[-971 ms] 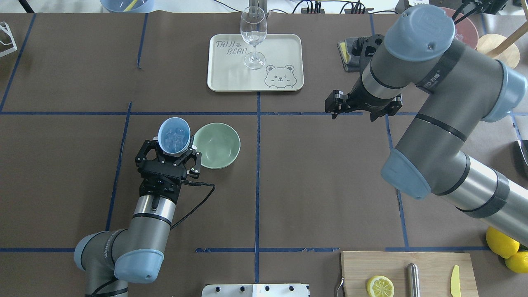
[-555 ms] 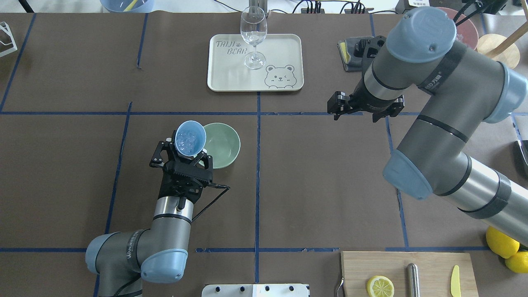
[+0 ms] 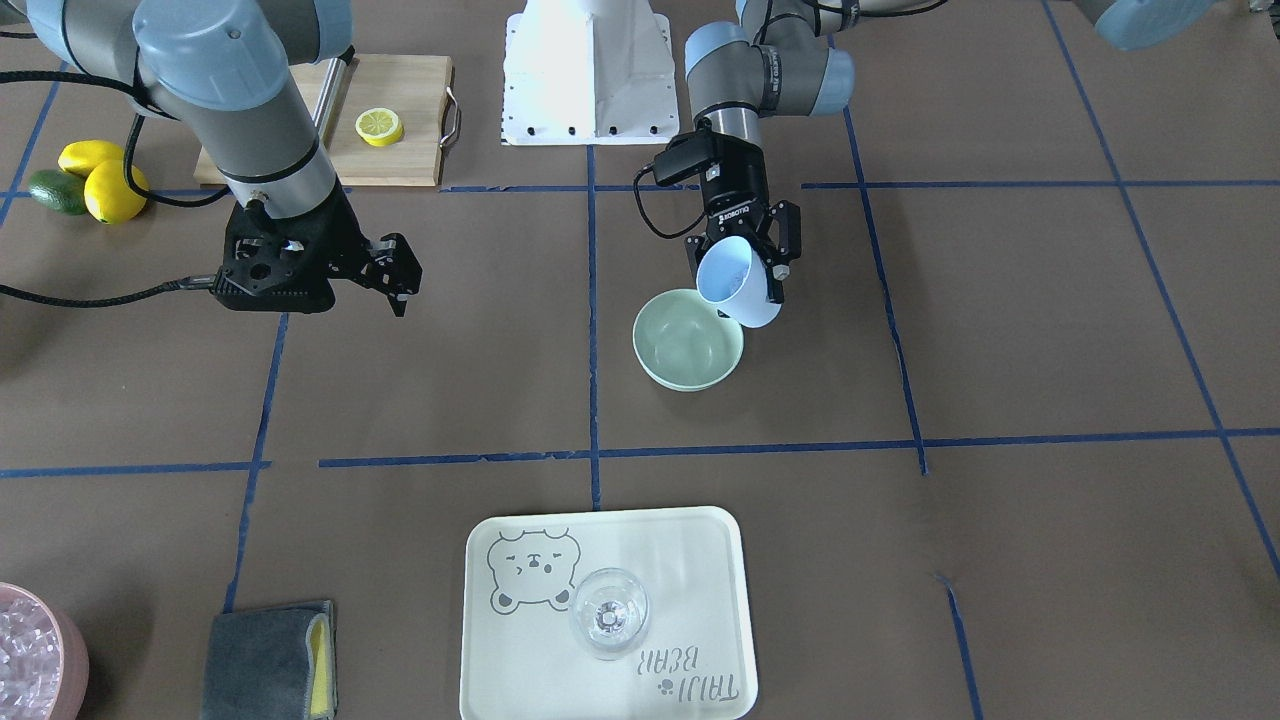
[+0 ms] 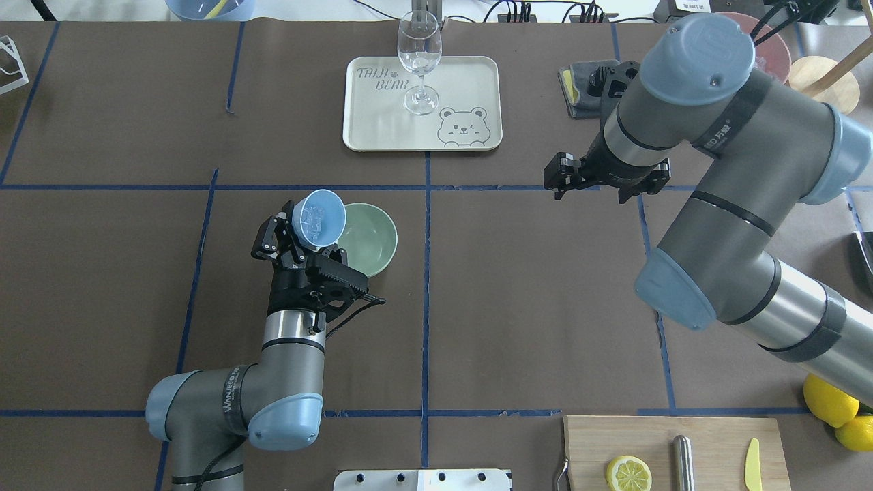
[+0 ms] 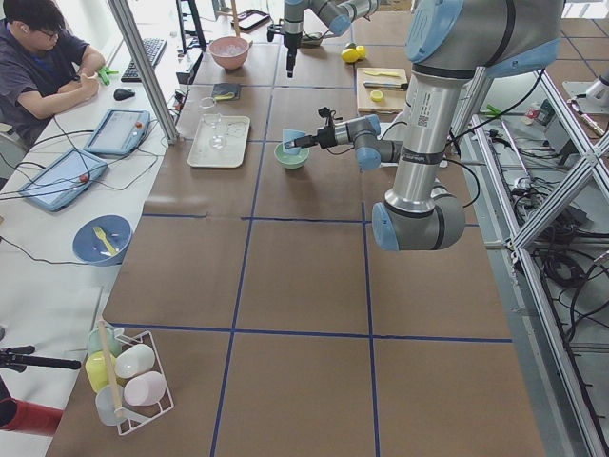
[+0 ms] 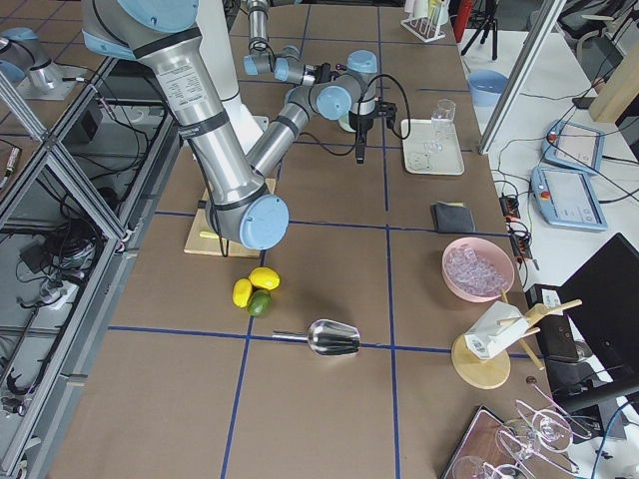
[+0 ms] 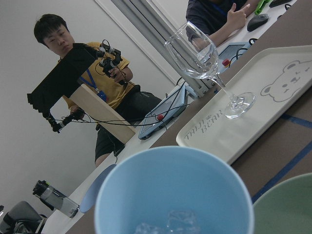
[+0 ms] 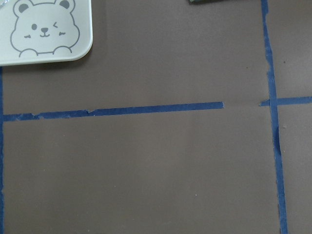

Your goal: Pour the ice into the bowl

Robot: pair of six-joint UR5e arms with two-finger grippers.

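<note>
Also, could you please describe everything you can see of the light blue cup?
The light blue cup is smooth, plain, plastic-looking and tapered, without a handle. The left gripper clamps its sides, holding it in the air, tilted toward the mint-green bowl, above that bowl's rim. A few ice cubes lie inside it.

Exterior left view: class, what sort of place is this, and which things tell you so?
Probably a robotics lab staged for kitchen tasks: a left arm and right arm over a blue-taped table, and an operator seated beside tablets.
</note>
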